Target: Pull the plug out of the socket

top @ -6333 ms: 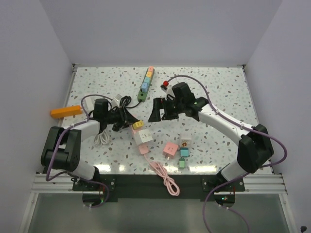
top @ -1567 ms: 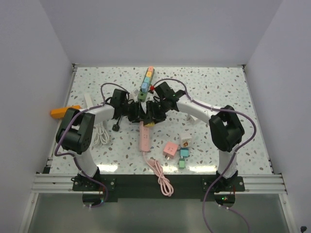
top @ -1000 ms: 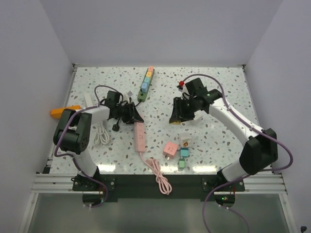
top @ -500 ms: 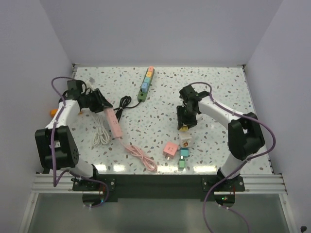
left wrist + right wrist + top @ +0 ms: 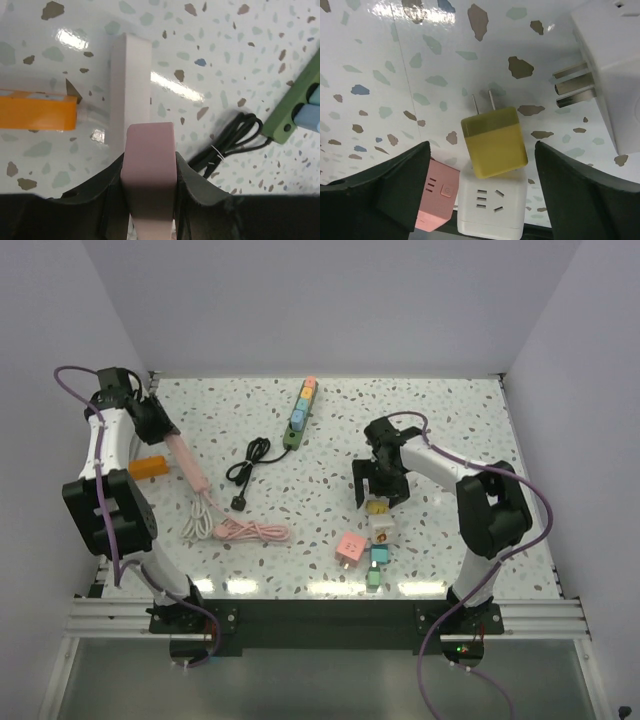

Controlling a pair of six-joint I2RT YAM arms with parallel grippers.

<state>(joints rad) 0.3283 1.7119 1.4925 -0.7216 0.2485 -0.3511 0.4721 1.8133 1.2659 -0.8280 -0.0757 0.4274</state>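
Observation:
My left gripper (image 5: 160,430) is shut on the pink socket strip (image 5: 188,462) at the far left; in the left wrist view the strip (image 5: 149,165) sits clamped between both fingers. Its pink cable (image 5: 250,531) trails across the table. The yellow plug (image 5: 376,507) is out of the strip, prongs bare, and lies on the table beside a white cube socket (image 5: 381,531). My right gripper (image 5: 379,483) hovers over it, jaws wide open. In the right wrist view the plug (image 5: 495,140) lies free beside the white cube (image 5: 492,205), apart from both fingers.
An orange block (image 5: 147,467) and a white strip (image 5: 130,90) lie beside the pink strip. A black cable (image 5: 245,465) and a green power strip (image 5: 299,412) are at mid-table. A pink cube (image 5: 350,547), teal cubes (image 5: 377,565) and a white adapter (image 5: 615,65) sit near the plug.
My left arm has swung the pink strip farther back-left, dragging its cable along. My right gripper has opened, leaving the yellow plug beside the white cube.

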